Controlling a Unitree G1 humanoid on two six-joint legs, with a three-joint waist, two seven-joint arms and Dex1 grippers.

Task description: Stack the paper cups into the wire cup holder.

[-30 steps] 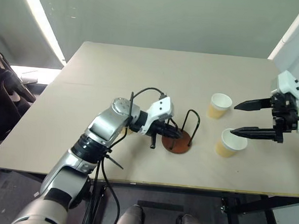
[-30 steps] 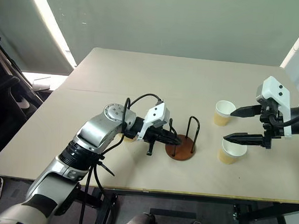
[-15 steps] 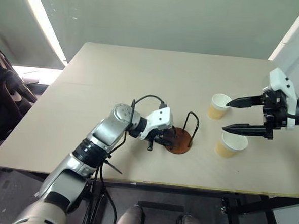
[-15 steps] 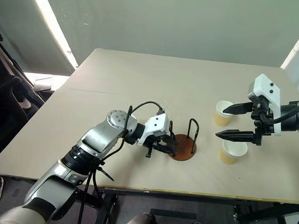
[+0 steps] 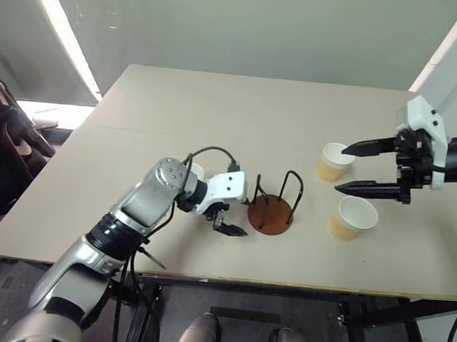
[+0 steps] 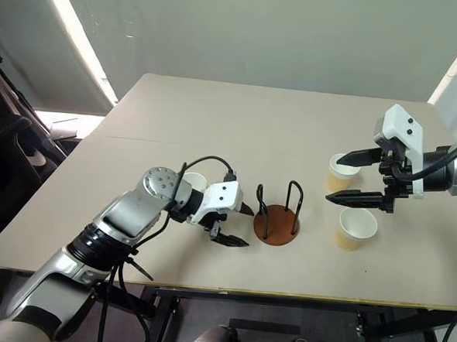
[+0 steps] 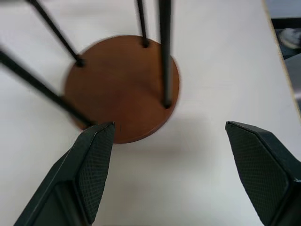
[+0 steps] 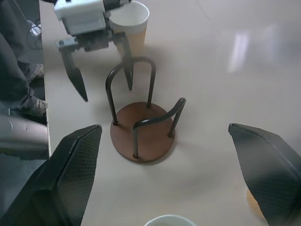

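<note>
Head views: a second ago the left gripper (image 5: pixel 229 221) had its fingers pinched together at the wire cup holder (image 5: pixel 272 212), reaching in among the wire loops. Now it has drawn back toward the robot's left and its fingers are spread apart, holding nothing, just beside the holder's brown base but clear of it. A third cup (image 6: pixel 194 183), hidden behind that arm before, now shows its white rim behind the left wrist. The right gripper (image 5: pixel 364 167) has shifted a little leftward and hovers with fingers wide apart above the two paper cups (image 5: pixel 334 162) standing on the right of the tabletop (image 5: pixel 178 106); the nearer cup (image 5: pixel 352 217) sits just below its lower finger, neither cup gripped. The holder stands upright and empty, near the tabletop's front edge, with bare tabletop between it and the two cups and a wide bare stretch behind it toward the far edge.

Left wrist view: the two fingers (image 7: pixel 94 160) stand far apart with bare tabletop between them; one fingertip lies at the rim of the brown disc, whether touching I cannot tell. The tabletop's edge runs close by.

Right wrist view: its fingers (image 8: pixel 70 165) are spread wide, framing the holder and the opened left gripper beside the third cup. A cup rim peeks in below.
</note>
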